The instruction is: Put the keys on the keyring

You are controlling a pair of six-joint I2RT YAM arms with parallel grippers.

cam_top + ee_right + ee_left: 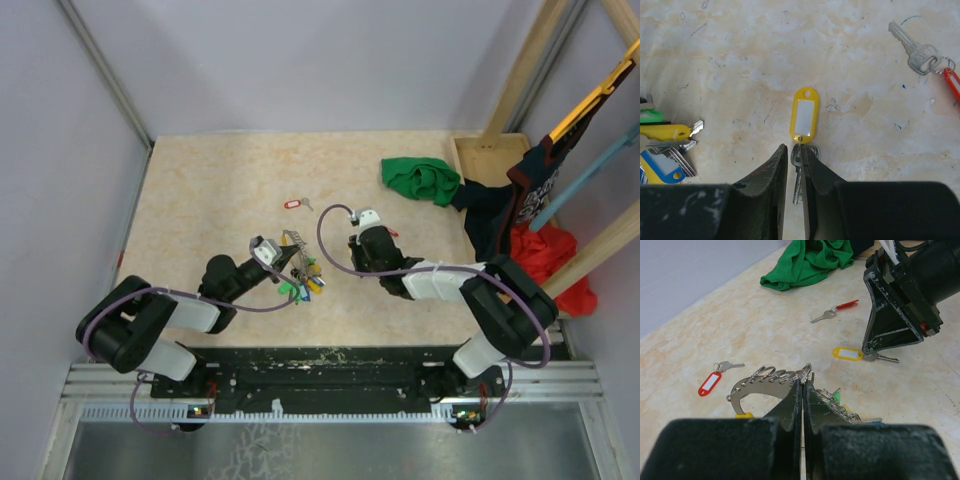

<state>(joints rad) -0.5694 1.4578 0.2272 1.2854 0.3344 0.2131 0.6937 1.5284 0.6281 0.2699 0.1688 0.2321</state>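
The keyring (765,382), a grey metal hook strung with small rings, keys and coloured tags, lies in front of my left gripper (804,382), which is shut on its ring bunch. From above, the left gripper (283,262) and the keyring (302,272) sit left of centre. A silver key (797,175) on a yellow tag (805,119) lies flat on the table. My right gripper (794,150) points down over it, jaws narrowly apart. The key's head sits between the fingertips, with a slit left beside the left finger. The left wrist view shows that gripper (875,352) standing on the key (884,358).
A key with a red oblong tag (292,204) lies farther back, and a slim red-headed key (832,312) beyond the right gripper. A green cloth (420,178), a wooden box (485,160) and dark and red clothes (545,250) crowd the back right.
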